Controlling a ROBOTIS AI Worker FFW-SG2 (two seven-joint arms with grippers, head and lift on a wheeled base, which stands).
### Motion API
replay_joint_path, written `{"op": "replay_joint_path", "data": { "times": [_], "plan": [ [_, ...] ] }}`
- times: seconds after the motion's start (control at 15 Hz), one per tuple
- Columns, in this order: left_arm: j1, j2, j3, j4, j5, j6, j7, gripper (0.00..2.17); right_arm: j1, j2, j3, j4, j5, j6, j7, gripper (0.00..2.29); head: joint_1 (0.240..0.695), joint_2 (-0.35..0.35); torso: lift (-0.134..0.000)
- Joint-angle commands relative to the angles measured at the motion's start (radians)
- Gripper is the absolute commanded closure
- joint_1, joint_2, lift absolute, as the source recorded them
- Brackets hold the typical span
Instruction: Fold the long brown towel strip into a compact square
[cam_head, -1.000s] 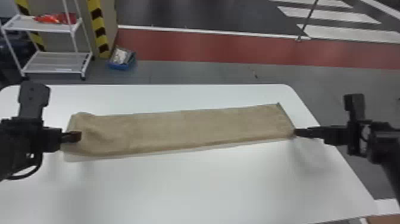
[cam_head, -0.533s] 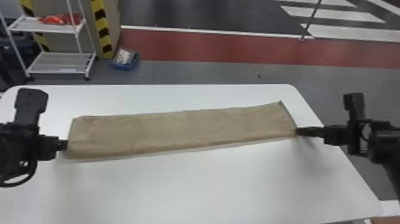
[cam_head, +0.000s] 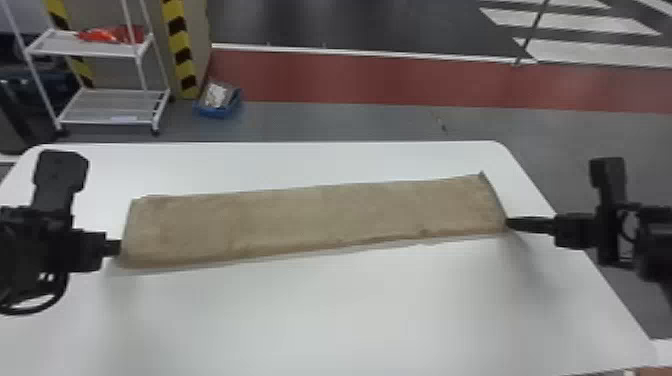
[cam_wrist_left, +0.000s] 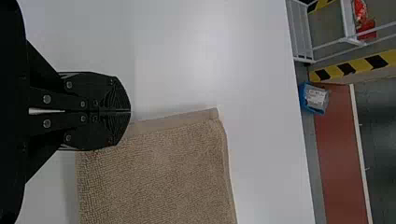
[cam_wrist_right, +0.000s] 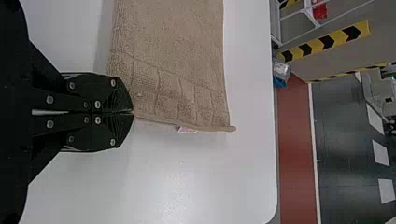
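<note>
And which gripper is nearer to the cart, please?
Left: the left gripper is across the table from the cart; the right gripper is farther off, at the towel's right end.

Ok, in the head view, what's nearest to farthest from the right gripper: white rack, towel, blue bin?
From the right gripper:
1. Towel: its right end is at the fingertips.
2. Blue bin: past the table, leftward.
3. White rack: farther left.
</note>
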Motion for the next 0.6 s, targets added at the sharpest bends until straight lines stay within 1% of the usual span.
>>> {"op": "replay_joint_path", "data": {
  "times": [0.0, 0.07, 0.2, 0.27, 0.4, 0.47, 0.53],
  "plan": [
    [0.016, 0.0, 0.018, -0.027, 0.009, 0.001, 0.005, 1.88, 0.035, 0.007, -0.03, -0.077, -0.006, 0.055, 0.003, 1.66, 0.695, -0.116, -0.125],
    [0.021, 0.0, 0.019, -0.04, 0.02, 0.004, 0.013, 1.89, 0.062, 0.008, -0.047, -0.129, -0.022, 0.095, 0.007, 1.66, 0.695, -0.116, -0.125],
    [0.035, 0.0, 0.05, -0.06, 0.023, 0.025, 0.012, 1.89, 0.121, 0.008, -0.056, -0.241, -0.054, 0.163, 0.01, 1.66, 0.695, -0.114, -0.125],
    [0.038, 0.001, 0.056, -0.064, 0.035, 0.034, 0.013, 1.89, 0.16, 0.01, -0.079, -0.288, -0.054, 0.184, 0.017, 1.66, 0.695, -0.111, -0.125],
    [0.05, 0.004, 0.07, -0.081, 0.043, 0.047, 0.012, 1.89, 0.22, 0.025, -0.113, -0.38, -0.06, 0.233, 0.021, 1.66, 0.695, -0.098, -0.125],
    [0.056, 0.004, 0.073, -0.087, 0.043, 0.04, 0.013, 1.85, 0.25, 0.033, -0.14, -0.42, -0.06, 0.249, 0.024, 1.66, 0.695, -0.095, -0.125],
    [0.074, 0.004, 0.09, -0.095, 0.044, 0.022, 0.015, 1.38, 0.266, 0.033, -0.157, -0.429, -0.062, 0.249, 0.027, 1.66, 0.695, -0.094, -0.125]
  ]
}}
